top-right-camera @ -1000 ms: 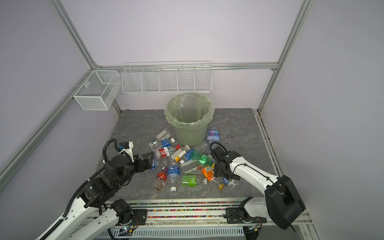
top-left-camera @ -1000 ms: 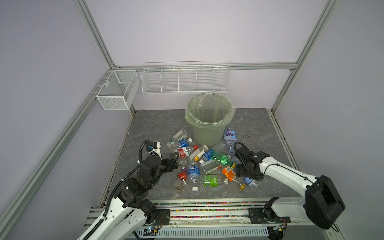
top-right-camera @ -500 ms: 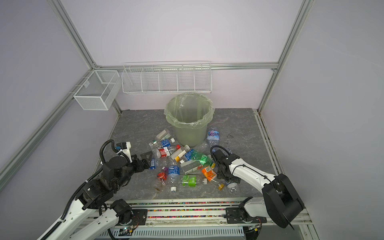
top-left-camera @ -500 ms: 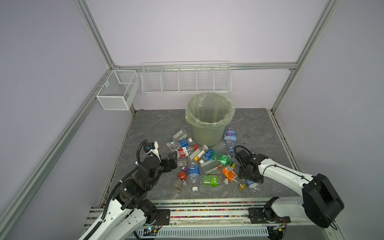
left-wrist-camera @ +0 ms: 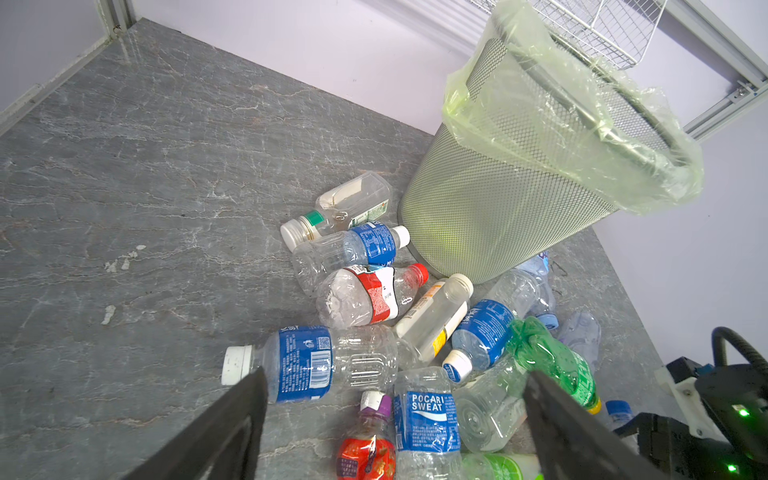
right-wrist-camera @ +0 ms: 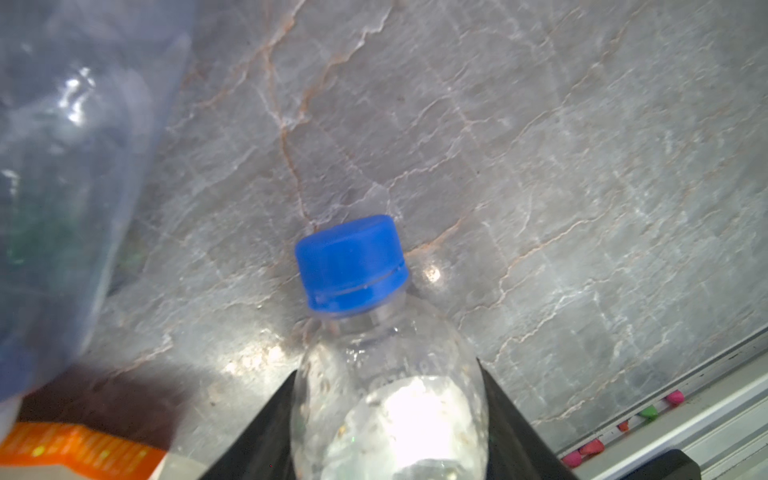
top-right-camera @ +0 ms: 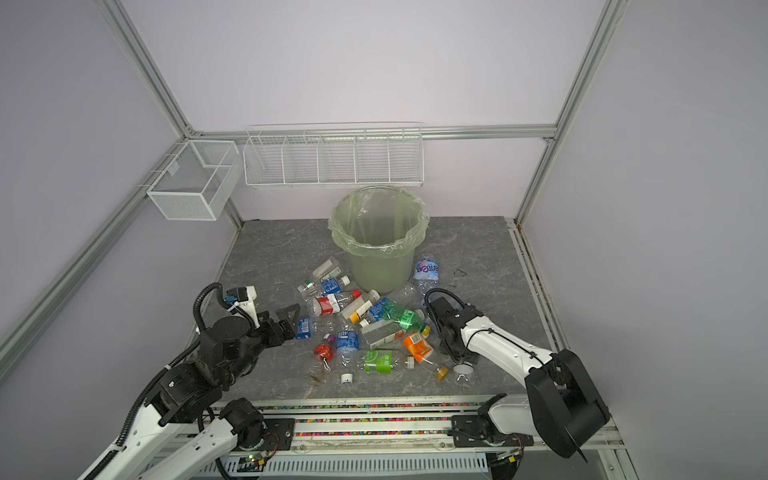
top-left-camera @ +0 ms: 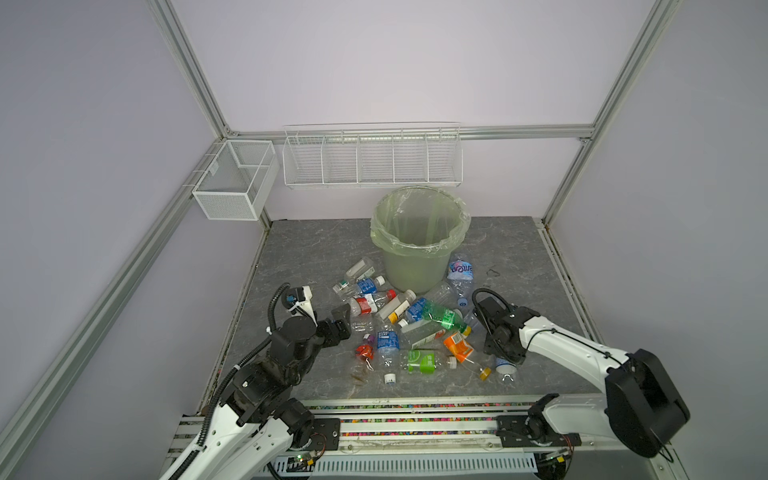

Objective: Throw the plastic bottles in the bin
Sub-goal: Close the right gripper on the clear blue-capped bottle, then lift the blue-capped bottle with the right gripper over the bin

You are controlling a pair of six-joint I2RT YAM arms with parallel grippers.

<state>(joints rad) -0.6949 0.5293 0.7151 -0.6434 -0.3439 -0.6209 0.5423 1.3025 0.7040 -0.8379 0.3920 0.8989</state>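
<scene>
Clear plastic now clamped: closes right gripper (right-wrist-camera: 386, 374), wide a second ago, on blue-capped bottle (right-wrist-camera: 351, 266) at near right. Holds left gripper (left-wrist-camera: 395, 376) apart over bottle pile (top-left-camera: 415, 324). Leaves lifting and carrying to far bin (top-left-camera: 411, 270).

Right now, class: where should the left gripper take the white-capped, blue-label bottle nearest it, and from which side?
Probably across the labelled end of the bottle, from above, jaws spanning its width: it lies flat with its cap end on bare table, while its base butts into the pile. The open left gripper faces it.
</scene>
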